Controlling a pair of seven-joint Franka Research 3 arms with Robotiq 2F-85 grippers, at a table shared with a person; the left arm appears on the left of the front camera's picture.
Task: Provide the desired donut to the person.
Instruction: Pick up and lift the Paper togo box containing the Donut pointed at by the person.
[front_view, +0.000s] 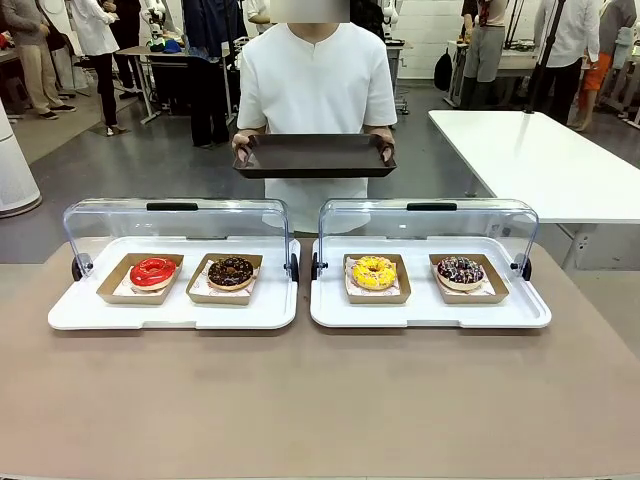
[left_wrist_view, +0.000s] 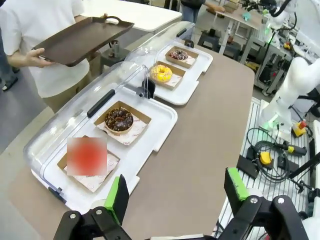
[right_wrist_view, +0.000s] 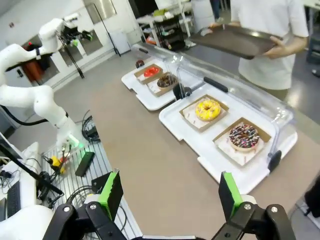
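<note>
- Each in its own cardboard boat: red donut (front_view: 152, 271) and chocolate donut (front_view: 231, 271) on the left white tray (front_view: 175, 315), yellow donut (front_view: 373, 272) and sprinkled donut (front_view: 460, 271) on the right white tray (front_view: 430, 318).
- Clear lids (front_view: 175, 220) stand raised behind.
- The person (front_view: 318, 90) holds a dark serving tray (front_view: 314, 155) beyond.
- Left gripper (left_wrist_view: 176, 192) and right gripper (right_wrist_view: 170, 192): fingers spread, nothing between.
- In the left wrist view the red donut is blurred.

L pincer (left_wrist_view: 177, 192): jaws wide | R pincer (right_wrist_view: 170, 192): jaws wide
</note>
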